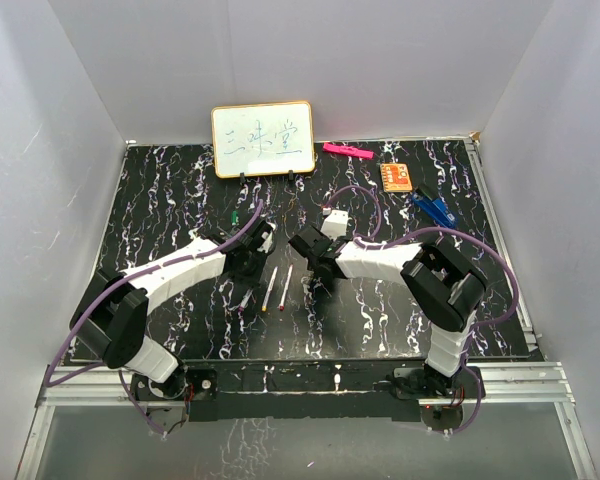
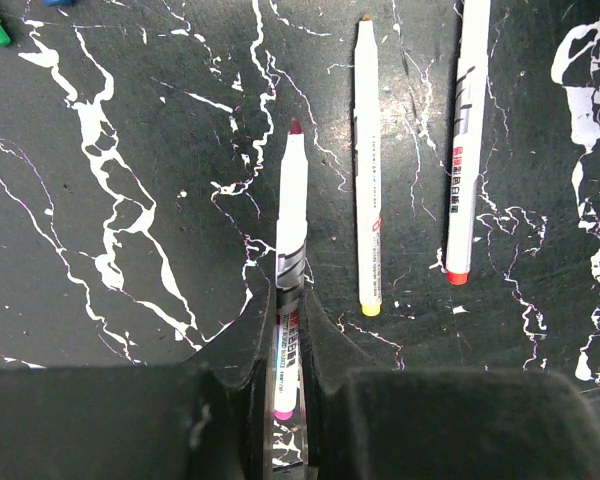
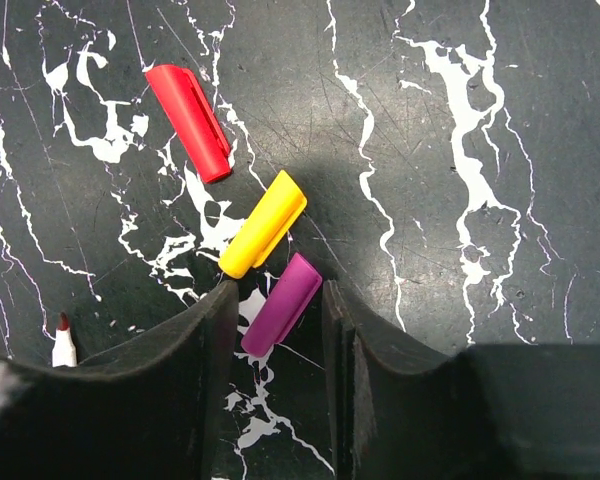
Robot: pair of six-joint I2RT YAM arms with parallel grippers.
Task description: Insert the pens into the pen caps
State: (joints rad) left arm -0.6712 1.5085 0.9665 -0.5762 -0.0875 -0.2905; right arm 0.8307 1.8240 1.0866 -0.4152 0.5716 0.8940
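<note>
- Clamps 1 pen (image 2: pixel 291 230) tight between left gripper (image 2: pixel 291 330) fingers, dark tip pointing away.
- Straddles purple cap (image 3: pixel 283 303) with right gripper (image 3: pixel 277 320) fingers, set apart on either side; cannot tell whether pinching.
- Shows yellow cap (image 3: pixel 263 225) just beside purple cap, red cap (image 3: pixel 188 108) further off, all flat on table (image 3: pixel 500 130).
- Shows yellow-ended pen (image 2: pixel 367 180) and red-ended pen (image 2: pixel 465 150) lying right of clamped pen.

Bright, even overhead light fills the top view, where the white walls look washed out and the black, white-veined marble surface (image 1: pixel 180 200) shows only a mild sheen. Both wrist views are crisp on the surface, but the left tool (image 2: pixel 290 300) and right tool (image 3: pixel 278 300) are dark and soft-focused. A diffuse shadow spreads beside the yellow plastic cap (image 3: pixel 263 224).
</note>
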